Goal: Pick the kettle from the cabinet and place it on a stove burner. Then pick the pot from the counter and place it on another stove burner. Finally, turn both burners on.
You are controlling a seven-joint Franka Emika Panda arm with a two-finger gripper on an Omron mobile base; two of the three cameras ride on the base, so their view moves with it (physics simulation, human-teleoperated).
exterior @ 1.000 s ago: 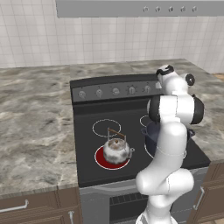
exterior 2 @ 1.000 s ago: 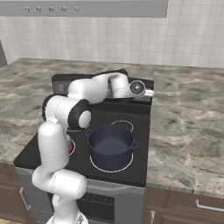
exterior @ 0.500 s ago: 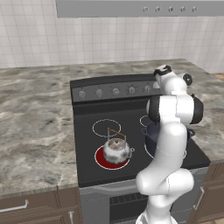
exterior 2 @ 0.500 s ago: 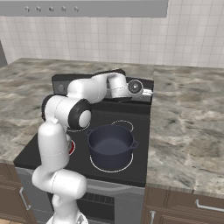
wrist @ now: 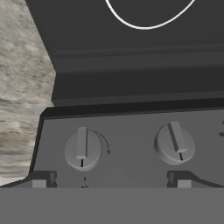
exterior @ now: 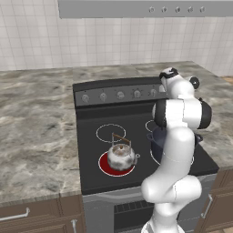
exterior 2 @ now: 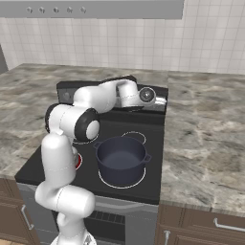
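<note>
Hand (exterior 2: 160, 101) hung at the stove's back panel with fingers (wrist: 41, 178) spread wide, holding nothing, aimed at two knobs: the end knob (wrist: 82, 149) near the countertop (exterior 2: 206, 139), and its neighbour (wrist: 174, 143). Kettle (exterior: 121, 155) sat on the front left burner (exterior: 105, 164), which glowed red. Pot (exterior 2: 120, 158) sat on the front right burner, whose ring looked unlit. One burner likely remained to switch on. Each knob looked small, rigid and smooth, so slipping was a risk; pinching across the raised bar and twisting seemed the surest hold.
</note>
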